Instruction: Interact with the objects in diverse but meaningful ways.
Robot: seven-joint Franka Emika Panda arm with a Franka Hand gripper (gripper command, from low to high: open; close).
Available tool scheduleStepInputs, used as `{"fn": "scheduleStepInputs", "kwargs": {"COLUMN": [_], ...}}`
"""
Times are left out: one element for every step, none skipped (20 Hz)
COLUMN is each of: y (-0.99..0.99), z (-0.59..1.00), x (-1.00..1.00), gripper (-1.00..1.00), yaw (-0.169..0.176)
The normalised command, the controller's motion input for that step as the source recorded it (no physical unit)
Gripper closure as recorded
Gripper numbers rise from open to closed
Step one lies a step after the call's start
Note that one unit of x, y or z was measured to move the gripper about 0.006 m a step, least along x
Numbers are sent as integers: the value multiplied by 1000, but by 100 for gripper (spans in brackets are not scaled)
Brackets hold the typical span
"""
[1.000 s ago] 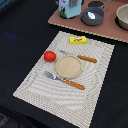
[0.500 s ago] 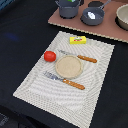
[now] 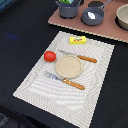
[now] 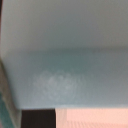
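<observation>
From my remote station, the wrist camera is filled by a blurred pale blue surface point(image 4: 65, 65) pressed close to the lens; I cannot tell whether the end effector is spread or pinching, and it does not show in the exterior view. On the black counter point(image 3: 20, 40), a red round tomato point(image 3: 49, 56) sits on the woven beige placemat point(image 3: 95, 95) just beside the round beige plate point(image 3: 69, 66), a flat yellow packet point(image 3: 77, 40) lying apart near the mat's far edge.
</observation>
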Motion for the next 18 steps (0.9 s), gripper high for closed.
{"fn": "scheduleStepInputs", "kwargs": {"y": [-120,-137,-137,-169,-200,-211,-200,-200,-226,-234,-243,-240,-289,-274,-283,-291,-271,-223], "z": [-706,-717,-717,-706,-691,-686,-680,-660,-646,-634,-611,-589,-551,-509,-489,-463,-414,-394], "x": [-71,-83,-83,-91,-100,-71,-26,-20,-40,-80,-69,-74,-100,-91,-80,-60,-20,-11], "gripper": [100,100,100,100,100,100,100,100,100,100,100,100,100,100,100,100,100,100], "yaw": [0,0,0,0,-10,-51,-90,-106,-116,-120,-125,-135,-144,-162,-160,-170,-170,-176]}}
